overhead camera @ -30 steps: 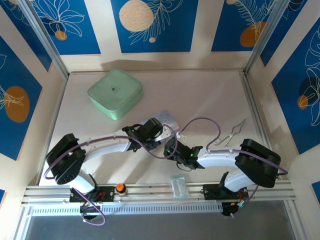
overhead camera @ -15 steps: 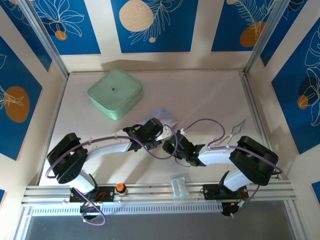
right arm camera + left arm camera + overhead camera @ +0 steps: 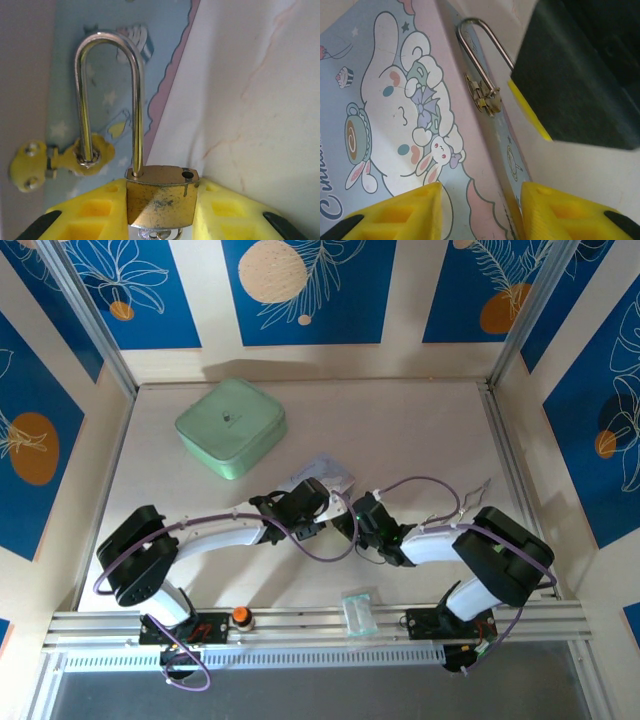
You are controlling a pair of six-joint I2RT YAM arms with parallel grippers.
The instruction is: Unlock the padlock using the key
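Observation:
In the right wrist view my right gripper [image 3: 160,210] is shut on the padlock [image 3: 161,197], a scuffed brass block held between the yellow fingers. Its silver shackle [image 3: 107,42] is sprung. One leg sits in the body and the other hangs through the tin's yellow hasp [image 3: 90,155], leaving one hole in the body empty. A silvery bit under the body, the key [image 3: 160,234], is mostly cut off. My left gripper [image 3: 481,215] is part shut on the edge of the pastel cartoon tin [image 3: 395,115]. Both grippers meet at the tin [image 3: 325,472] in the top view.
A mint-green square case [image 3: 231,427] lies at the back left. A bent wire piece [image 3: 470,502] rests at the right, near the right arm. A small clear plastic piece [image 3: 358,610] and an orange button [image 3: 240,616] sit on the front rail.
My right gripper has moved toward the back, closing in on the tin and the left gripper. The left arm has barely shifted.

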